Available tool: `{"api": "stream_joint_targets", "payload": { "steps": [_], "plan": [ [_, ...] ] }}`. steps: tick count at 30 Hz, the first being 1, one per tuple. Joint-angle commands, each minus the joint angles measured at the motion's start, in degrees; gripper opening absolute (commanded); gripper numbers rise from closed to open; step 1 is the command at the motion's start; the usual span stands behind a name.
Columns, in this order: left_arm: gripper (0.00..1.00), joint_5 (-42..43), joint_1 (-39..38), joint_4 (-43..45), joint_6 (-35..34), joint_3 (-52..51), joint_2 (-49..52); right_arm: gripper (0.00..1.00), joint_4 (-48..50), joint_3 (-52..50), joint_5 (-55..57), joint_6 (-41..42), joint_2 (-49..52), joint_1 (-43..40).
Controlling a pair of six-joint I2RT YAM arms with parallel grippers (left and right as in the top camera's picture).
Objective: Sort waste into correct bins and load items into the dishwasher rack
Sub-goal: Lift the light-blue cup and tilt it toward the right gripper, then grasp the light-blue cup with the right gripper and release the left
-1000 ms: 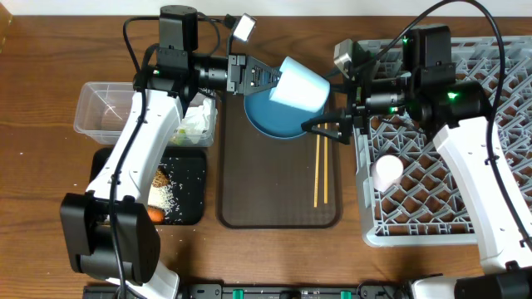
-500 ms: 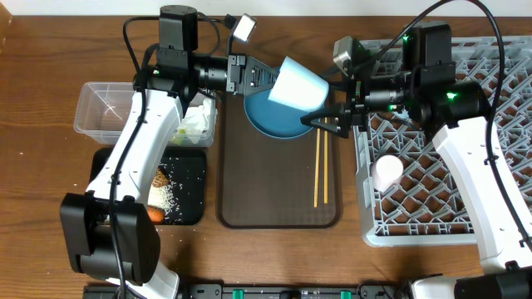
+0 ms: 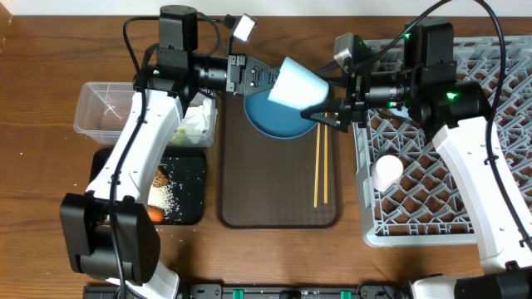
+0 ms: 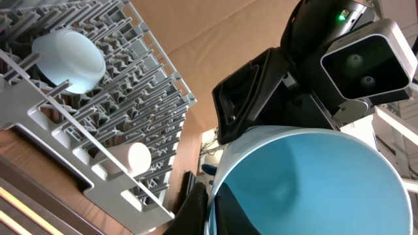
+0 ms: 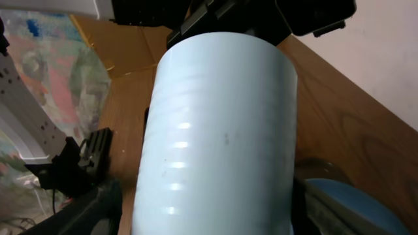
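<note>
Only left wrist sees inside light-blue cup [image 4: 313, 176].

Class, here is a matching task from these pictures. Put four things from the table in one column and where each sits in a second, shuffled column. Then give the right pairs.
Things
1. light-blue cup
2. wooden chopsticks
3. white-pink cup
4. rice-like crumbs

Places
A. in the grey rack
B. lying on the brown tray
C. in the black tray
D. held by the left gripper

Pairs: 1-D, 2-B, 3-A, 4-C
</note>
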Motion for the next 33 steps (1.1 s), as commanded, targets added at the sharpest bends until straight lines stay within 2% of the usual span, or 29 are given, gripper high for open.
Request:
{"api": "stream_joint_targets", "payload": {
  "steps": [1, 5, 7, 11, 22, 33],
  "plan": [
    [0.06, -0.2, -0.04, 0.09, 0.7, 0.2, 0.33, 0.7, 0.83, -0.31, -1.77, -0.66, 0.02, 0.66],
    [0.06, -0.22, -0.04, 0.09, 0.7, 0.2, 0.33, 0.64, 1.51, -0.28, -1.79, -0.63, 0.04, 0.66],
    [0.06, -0.22, -0.04, 0.09, 0.7, 0.2, 0.33, 0.65, 1.46, -0.31, -1.75, -0.63, 0.04, 0.63],
    [0.06, -0.37, -0.04, 0.13, 0.7, 0.2, 0.33, 0.71, 1.31, -0.31, 0.85, 1.57, 0.02, 0.66],
    [0.06, -0.35, -0.02, 1.18, 0.68, 0.2, 0.33, 0.71, 0.35, -0.72, 6.99, 2.4, 0.04, 2.49],
    [0.06, -0.33, -0.02, 1.88, 0.42, 0.22, 0.33, 0.69, -0.55, -0.72, 7.02, 2.64, 1.01, 2.51]
  ]
}}
